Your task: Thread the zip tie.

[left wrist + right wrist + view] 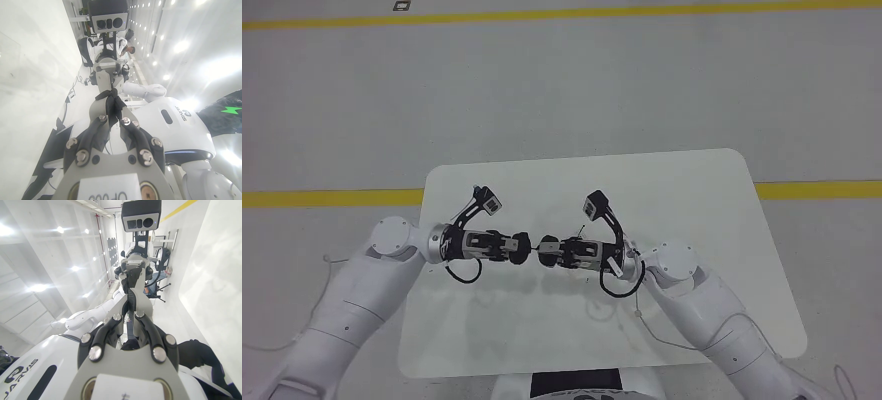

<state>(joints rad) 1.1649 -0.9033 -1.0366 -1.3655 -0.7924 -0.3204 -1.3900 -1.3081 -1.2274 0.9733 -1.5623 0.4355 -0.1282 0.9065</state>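
zip tie [539, 251]: between the tips; left fingers [99, 106] and right fingers [141, 302] clamped shut on it
pose: both level, tip-to-tip above tabletop [692, 200]

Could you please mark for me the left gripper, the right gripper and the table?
left gripper [524, 248]: top view, midway between its fingertips.
right gripper [542, 250]: top view, midway between its fingertips.
table [692, 200]: top view, a bare part of its white top.
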